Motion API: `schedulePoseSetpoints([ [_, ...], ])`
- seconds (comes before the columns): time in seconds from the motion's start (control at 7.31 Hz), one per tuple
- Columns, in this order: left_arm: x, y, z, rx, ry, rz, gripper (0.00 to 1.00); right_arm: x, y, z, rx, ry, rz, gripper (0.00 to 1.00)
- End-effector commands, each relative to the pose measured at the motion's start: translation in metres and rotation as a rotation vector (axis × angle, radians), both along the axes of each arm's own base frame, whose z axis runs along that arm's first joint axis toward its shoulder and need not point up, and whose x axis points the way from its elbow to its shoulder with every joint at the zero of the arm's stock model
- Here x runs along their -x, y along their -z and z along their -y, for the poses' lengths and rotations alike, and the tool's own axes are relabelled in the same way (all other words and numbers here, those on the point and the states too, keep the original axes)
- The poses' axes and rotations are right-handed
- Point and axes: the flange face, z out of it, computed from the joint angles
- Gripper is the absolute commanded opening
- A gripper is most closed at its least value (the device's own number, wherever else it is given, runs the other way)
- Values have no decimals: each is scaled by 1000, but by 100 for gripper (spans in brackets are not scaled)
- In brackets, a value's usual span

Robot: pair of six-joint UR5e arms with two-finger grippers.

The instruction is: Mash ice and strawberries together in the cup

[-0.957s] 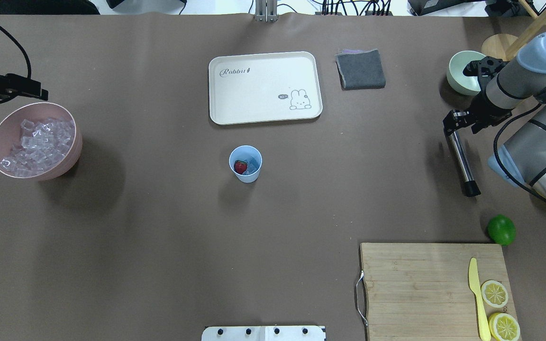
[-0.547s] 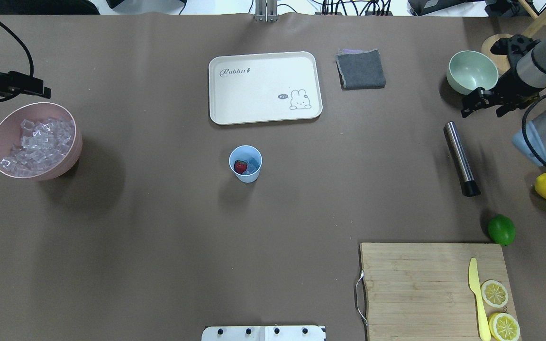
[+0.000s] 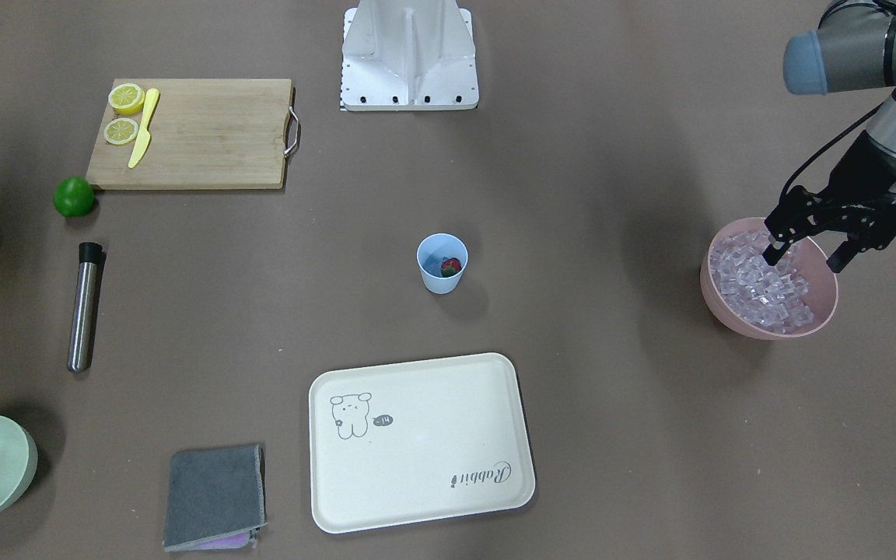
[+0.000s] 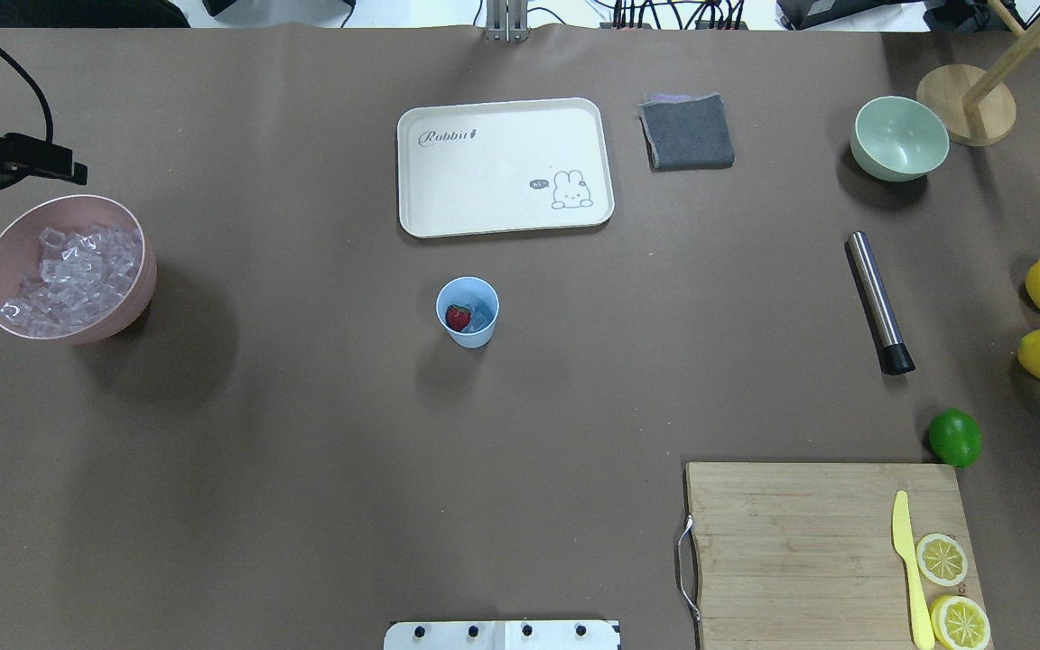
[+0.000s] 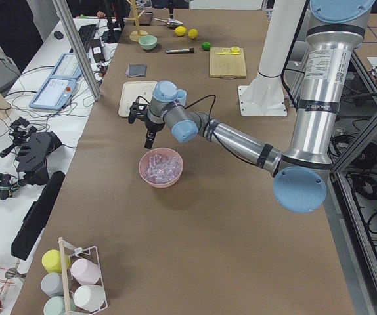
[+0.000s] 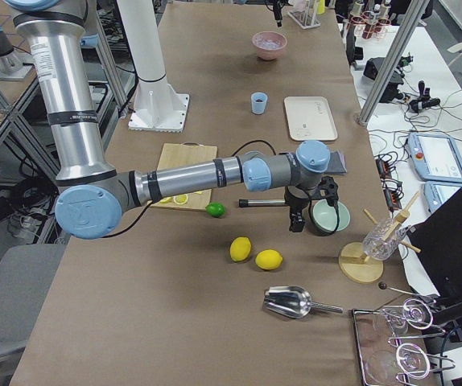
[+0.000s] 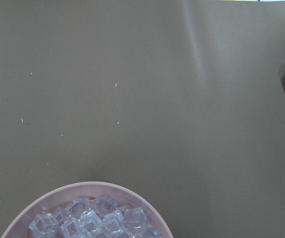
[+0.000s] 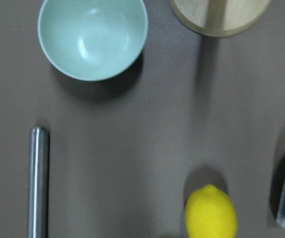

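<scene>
Where the left hand hangs over the far rim of the pink bowl, its fingers stand apart and grasp nothing. The ice heaped in that bowl lies directly below it. The cup stands upright on the desk, well apart from this hand, with the strawberry inside. The right hand hovers just beside the pale green bowl, far from the cup. It is open.
</scene>
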Motion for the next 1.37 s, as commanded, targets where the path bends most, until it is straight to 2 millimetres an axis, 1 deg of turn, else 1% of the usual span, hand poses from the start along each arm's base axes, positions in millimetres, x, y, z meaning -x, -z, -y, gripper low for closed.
schedulePoseSetpoints([
  [0.0, 2, -22, 9, -66, 58, 18, 97, -61, -27, -49, 31, 3, -35, 100],
  [0.14, 2, -36, 14, -51, 75, 42, 97, -63, -43, -60, 61, 2, -38, 100],
  [0.27, 7, -45, 17, -29, 77, 46, 97, -64, -51, -66, 75, -1, -37, 100],
  [0.41, 33, -47, 21, 20, 79, 20, 97, -64, -61, -75, 98, -2, -36, 100],
  [0.55, 84, -48, 24, 109, 68, -50, 97, -65, -65, -77, 108, -5, -36, 100],
  [0.68, 133, -64, 16, 24, -11, -12, 97, -65, -73, -83, 127, -9, -39, 100],
  [0.82, 193, -97, 4, 8, -41, 71, 97, -65, -76, -84, 133, -9, -41, 100],
  [0.96, 247, -116, -5, 1, -70, 141, 97, -65, -82, -91, 144, -8, -40, 100],
  [1.09, 284, -131, -18, 8, -95, 177, 97, -67, -85, -94, 151, -12, -39, 100],
  [1.23, 285, -157, -38, 46, -106, 175, 97, -70, -89, -98, 158, -15, -38, 100],
])
